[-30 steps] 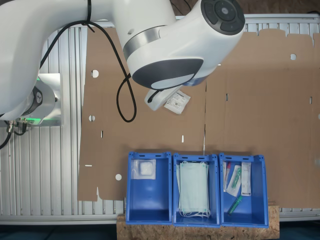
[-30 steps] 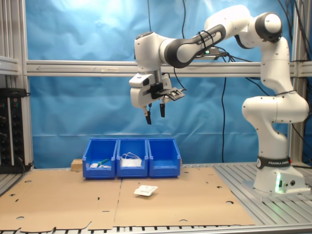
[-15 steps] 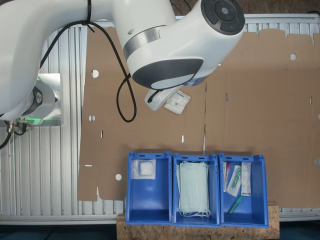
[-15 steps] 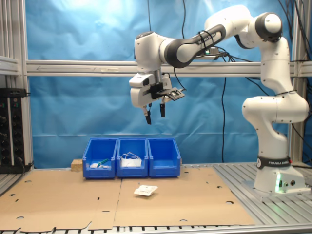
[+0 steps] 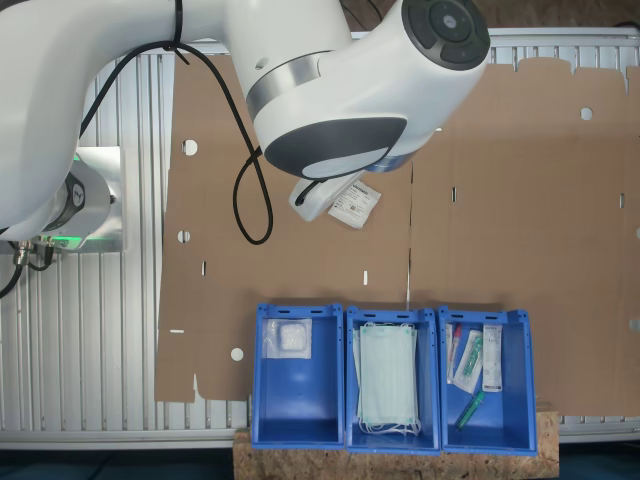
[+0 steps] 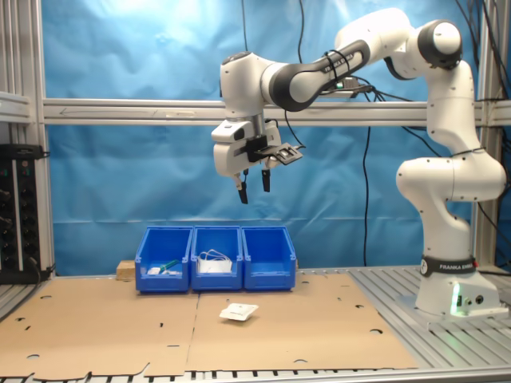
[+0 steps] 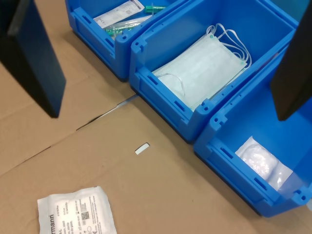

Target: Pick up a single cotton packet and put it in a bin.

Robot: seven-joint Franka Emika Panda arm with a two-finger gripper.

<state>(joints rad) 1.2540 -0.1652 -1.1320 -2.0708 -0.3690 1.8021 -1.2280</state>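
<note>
The cotton packet [image 6: 239, 312] lies flat on the cardboard in front of the blue crates; it is white with black print [image 7: 75, 214] and partly covered by the arm in the first exterior view [image 5: 355, 203]. My gripper [image 6: 252, 191] hangs high above it, open and holding nothing, its dark fingers [image 7: 34, 63] spread wide in the wrist view. The bin [image 6: 268, 259] is the end crate at the second exterior view's right and the first exterior view's left [image 5: 298, 400]. One clear square packet with a white pad [image 7: 263, 163] lies inside the bin [image 7: 229, 163].
The middle crate [image 5: 350, 330] holds pale green face masks [image 7: 200, 68]. The other end crate [image 5: 515, 400] holds syringes and narrow packets. All three stand in a row at the cardboard's [image 6: 319, 327] edge. The arm's base [image 6: 447, 295] stands at the second exterior view's right.
</note>
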